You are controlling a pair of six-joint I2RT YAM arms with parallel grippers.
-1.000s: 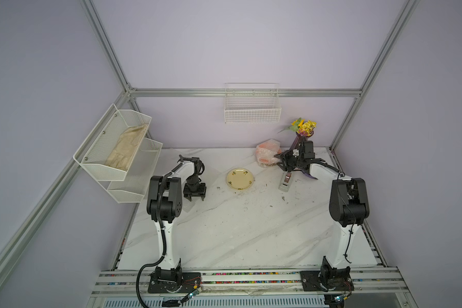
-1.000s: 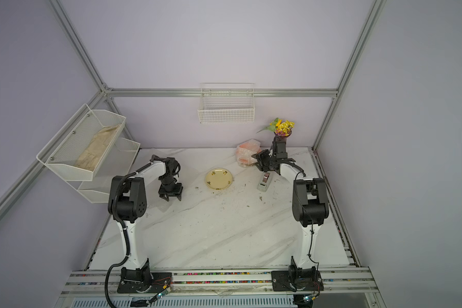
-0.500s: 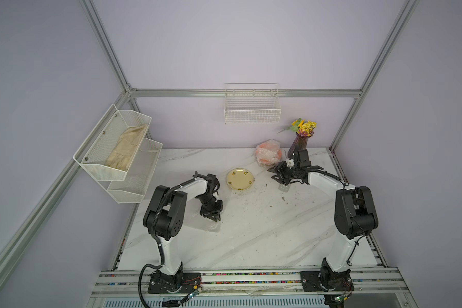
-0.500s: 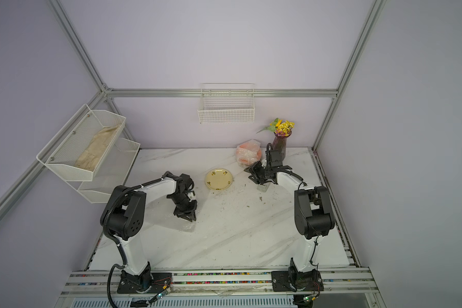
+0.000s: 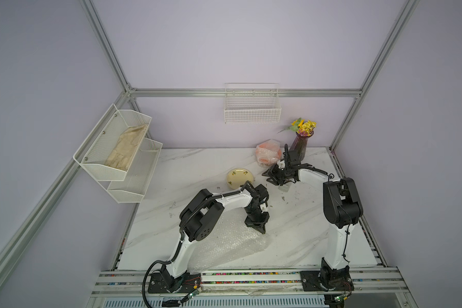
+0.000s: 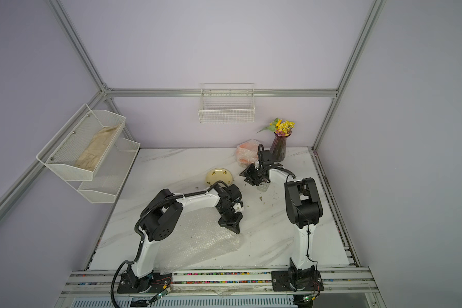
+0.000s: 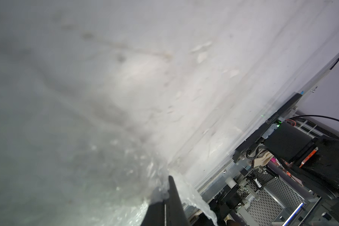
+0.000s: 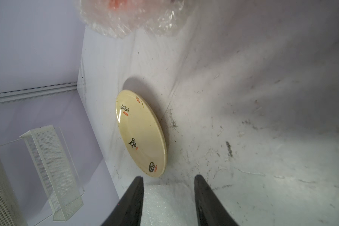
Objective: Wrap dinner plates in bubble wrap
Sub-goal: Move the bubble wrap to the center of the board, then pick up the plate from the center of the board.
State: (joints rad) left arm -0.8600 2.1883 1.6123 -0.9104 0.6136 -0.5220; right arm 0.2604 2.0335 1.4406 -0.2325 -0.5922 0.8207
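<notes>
A clear bubble wrap sheet [image 5: 224, 240] [image 6: 198, 237] lies spread out on the front left of the marble table. My left gripper [image 5: 259, 228] [image 6: 234, 228] [image 7: 169, 184] is shut on the sheet's far right corner, and film [image 7: 106, 166] bunches round the closed fingers. A cream plate with dark marks [image 5: 240, 178] [image 6: 218, 177] [image 8: 143, 135] lies bare at the back middle. My right gripper [image 5: 269, 177] [image 6: 247, 176] [image 8: 167, 177] stands open just right of this plate, pointing at it, with a white grainy surface between its fingers. An orange plate bundled in bubble wrap [image 5: 268, 154] [image 8: 137, 17] rests behind it.
A grey tape dispenser [image 5: 284, 187] sits under the right wrist. A purple vase of yellow flowers [image 5: 300, 141] stands at the back right. A wire basket [image 5: 252, 109] hangs on the back wall. Tiered mesh shelves [image 5: 144, 170] on the left wall hold a beige cloth [image 5: 126, 149].
My left arm has swung from the back left to the front middle, and its gripper has shut on the sheet's corner. My right gripper has moved left from the vase toward the cream plate.
</notes>
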